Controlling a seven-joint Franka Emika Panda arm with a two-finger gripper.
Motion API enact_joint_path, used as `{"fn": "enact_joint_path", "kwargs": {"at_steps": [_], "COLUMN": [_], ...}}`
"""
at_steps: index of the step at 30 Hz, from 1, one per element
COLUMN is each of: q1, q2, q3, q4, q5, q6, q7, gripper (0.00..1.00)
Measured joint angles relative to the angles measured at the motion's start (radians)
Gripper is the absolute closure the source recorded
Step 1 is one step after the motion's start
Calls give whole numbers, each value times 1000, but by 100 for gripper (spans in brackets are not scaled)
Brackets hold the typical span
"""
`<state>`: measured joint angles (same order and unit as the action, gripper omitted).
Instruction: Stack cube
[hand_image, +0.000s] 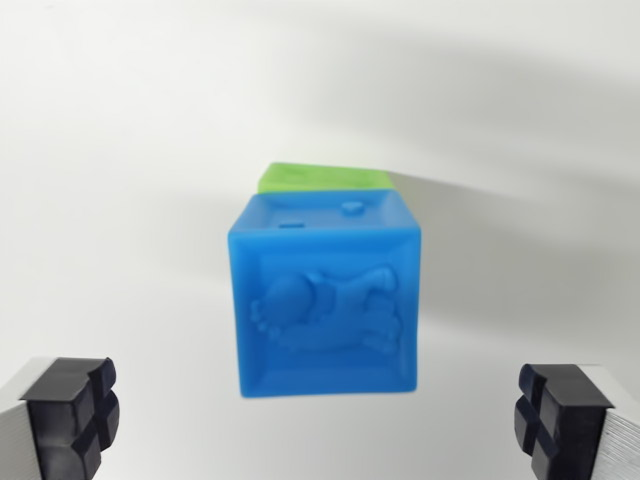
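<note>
A blue cube (327, 295) with a raised animal figure on its facing side fills the middle of the wrist view. Beneath it, a green cube (320, 178) shows only as a strip above the blue one's top edge. My gripper (320, 420) is open, its two black fingertips (72, 415) at the lower corners of the view, wide apart. Nothing lies between them. The blue cube stands beyond the fingertips, centred between them.
The blue cube rests on the green one, which stands on a plain white surface (120, 200). A soft grey shadow falls across the surface to the wrist view's right of the cubes.
</note>
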<state>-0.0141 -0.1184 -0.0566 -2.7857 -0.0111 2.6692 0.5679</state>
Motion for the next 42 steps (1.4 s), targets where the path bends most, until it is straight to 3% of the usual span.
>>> {"fn": "enact_joint_path", "kwargs": {"at_steps": [21, 42], "q1": [-3, -3], "q2": [-248, -382], "q3": [1, 4], "q4": [56, 176], "q5": [-11, -12], "q6": [-302, -556], "q7": [9, 11], "gripper": [0, 0]}}
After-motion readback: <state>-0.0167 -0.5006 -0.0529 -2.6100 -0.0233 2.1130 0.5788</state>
